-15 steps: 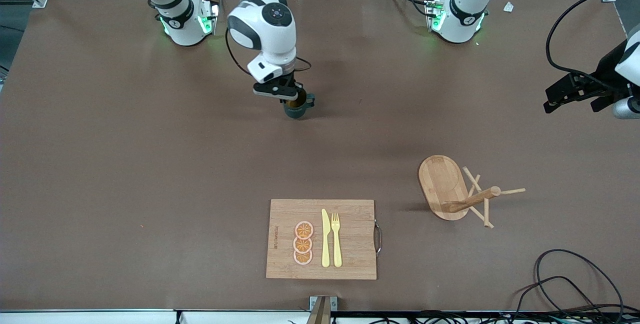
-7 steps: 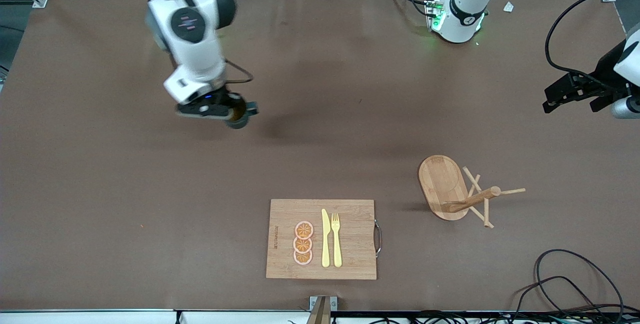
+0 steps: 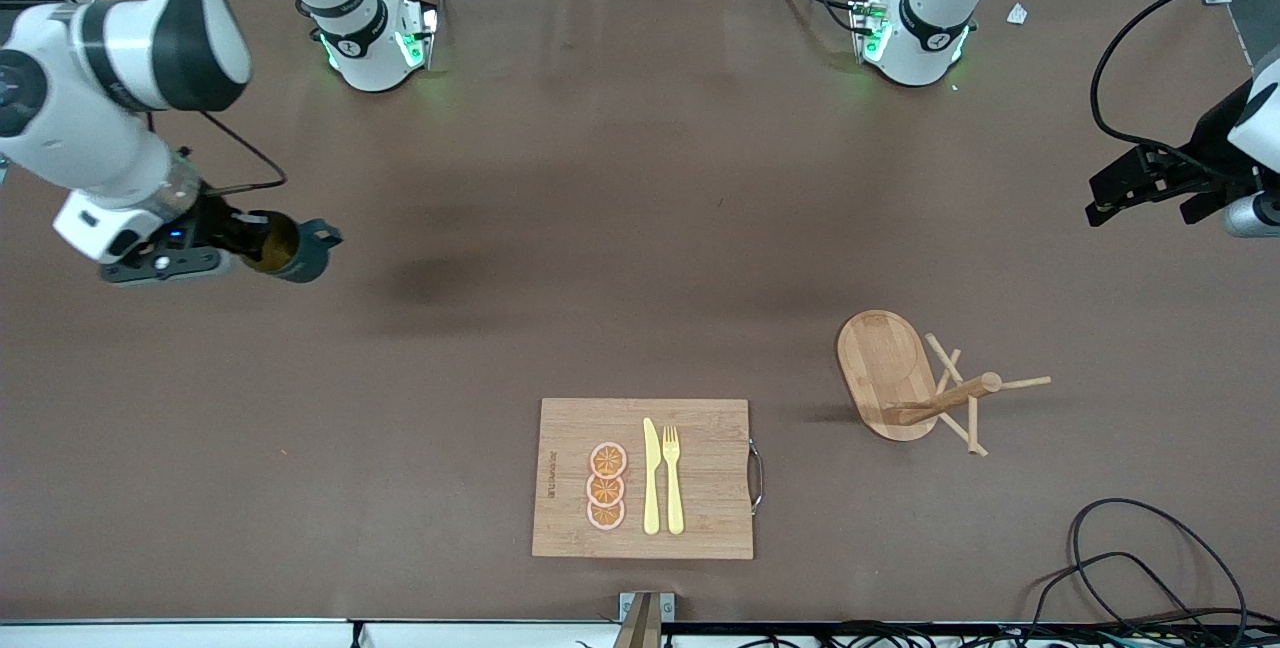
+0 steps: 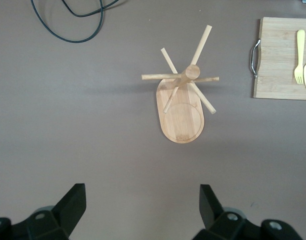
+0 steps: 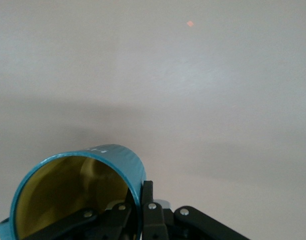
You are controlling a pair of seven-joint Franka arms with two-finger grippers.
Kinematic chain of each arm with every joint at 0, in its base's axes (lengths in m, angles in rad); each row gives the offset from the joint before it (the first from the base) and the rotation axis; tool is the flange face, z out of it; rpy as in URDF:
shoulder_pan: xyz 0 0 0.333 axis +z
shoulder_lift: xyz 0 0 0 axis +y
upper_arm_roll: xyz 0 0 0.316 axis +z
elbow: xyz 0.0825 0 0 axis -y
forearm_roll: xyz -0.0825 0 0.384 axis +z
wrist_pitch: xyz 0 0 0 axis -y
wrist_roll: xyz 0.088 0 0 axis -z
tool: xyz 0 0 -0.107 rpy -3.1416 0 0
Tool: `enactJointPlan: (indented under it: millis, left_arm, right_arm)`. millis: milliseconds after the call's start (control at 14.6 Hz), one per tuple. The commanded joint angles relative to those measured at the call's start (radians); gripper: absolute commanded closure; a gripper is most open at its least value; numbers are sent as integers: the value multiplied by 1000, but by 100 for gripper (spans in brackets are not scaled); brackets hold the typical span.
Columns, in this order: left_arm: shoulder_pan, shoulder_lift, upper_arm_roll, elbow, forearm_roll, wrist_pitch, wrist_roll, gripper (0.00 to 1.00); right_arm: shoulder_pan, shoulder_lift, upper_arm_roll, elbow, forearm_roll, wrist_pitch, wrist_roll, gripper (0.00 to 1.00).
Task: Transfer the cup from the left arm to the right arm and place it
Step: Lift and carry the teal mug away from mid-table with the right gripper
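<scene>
In the front view, the right gripper (image 3: 255,246) at the frame's left edge holds the small dark teal mug with yellow inside (image 3: 293,249) clamped by its rim above the brown table (image 3: 640,228), while the left gripper (image 3: 1150,186) waits at the right edge, fingers spread. The left wrist view shows those fingers (image 4: 72,204) empty above the wooden peg rack (image 4: 181,102) and bamboo cutting board (image 4: 280,60). The right wrist view shows the mug (image 5: 75,192) pinched at its wall.

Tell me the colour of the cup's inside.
Mustard yellow inside the teal cup, gripped at its rim by the right tool; the right wrist view shows it best.
</scene>
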Motion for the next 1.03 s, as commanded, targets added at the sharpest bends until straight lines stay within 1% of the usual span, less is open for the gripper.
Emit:
enactJointPlan:
  millis: [0,68,205,342,547,958]
  left_arm:
    - [2,-6,-2,9,1,-16,2,0]
    - [2,-6,-2,9,1,-16,2,0]
    - [0,-6,-2,7,1,-16,3,0]
    - [0,-6,-2,9,1,-16,2,0]
    - [0,-6,-2,9,1,-16,3,0]
    - [-1,-6,-4,9,1,-16,3,0]
  right_arm:
    - [-89,90,21,64,7,15,-64,100]
    - [-124,111,21,60,4,62,-76,100]
    - [-173,143,21,63,4,118,-122,100]
    - [-227,170,21,69,4,172,-127,100]
    - [-273,213,21,110,4,193,-161,100]
    - [-334,211,24,-9,24,290,-159,100]
